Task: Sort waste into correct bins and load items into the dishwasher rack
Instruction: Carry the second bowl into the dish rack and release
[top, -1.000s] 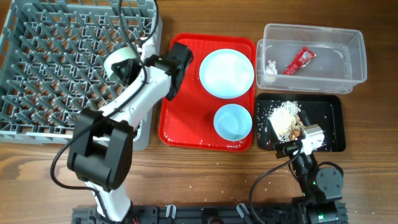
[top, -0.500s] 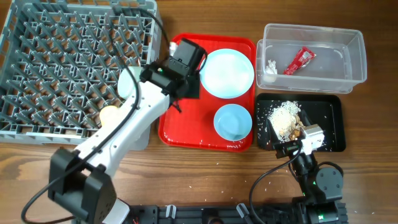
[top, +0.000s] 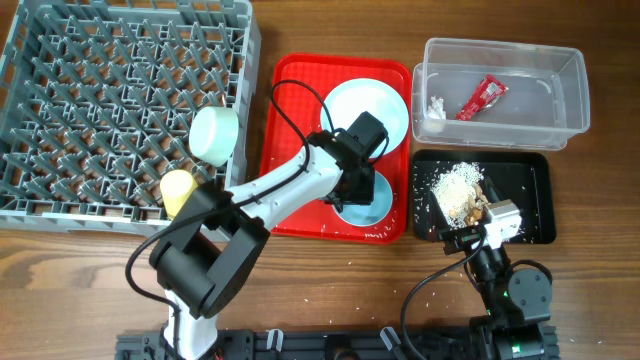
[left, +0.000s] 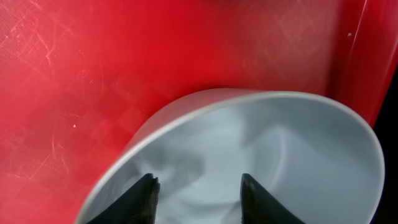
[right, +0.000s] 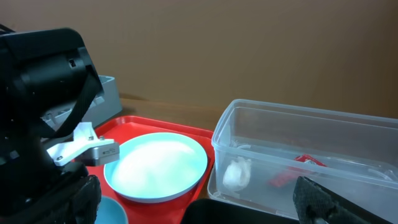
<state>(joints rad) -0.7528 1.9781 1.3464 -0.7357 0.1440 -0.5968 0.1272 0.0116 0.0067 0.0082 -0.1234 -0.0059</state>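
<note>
- Your left gripper (left: 199, 193): jaws apart, nothing between them. Both fingertips (left: 148, 190) sit over the inside of the pale-blue bowl (left: 298, 162); I can't tell whether they touch it.
- That bowl stands on the red tray (top: 290, 190), directly under the left jaws. The pale-blue plate (top: 385, 100) shares the tray, just past the jaws.
- Your right gripper (right: 199, 214): jaws wide apart, holding nothing.
- Ahead and right of the right jaws is the clear tub (right: 298, 137), with the red wrapper (right: 305, 163) and the white tissue (right: 236, 174) inside. The plate is ahead and left.
- The black tray (top: 535, 195) is at the right jaws and holds the food leftovers (top: 458, 190).
- The grey rack (top: 100, 100) is well away from both jaws. The pale-green bowl (top: 214, 135) and the yellow cup (top: 178, 190) are at the rack edge nearest the left jaws.
</note>
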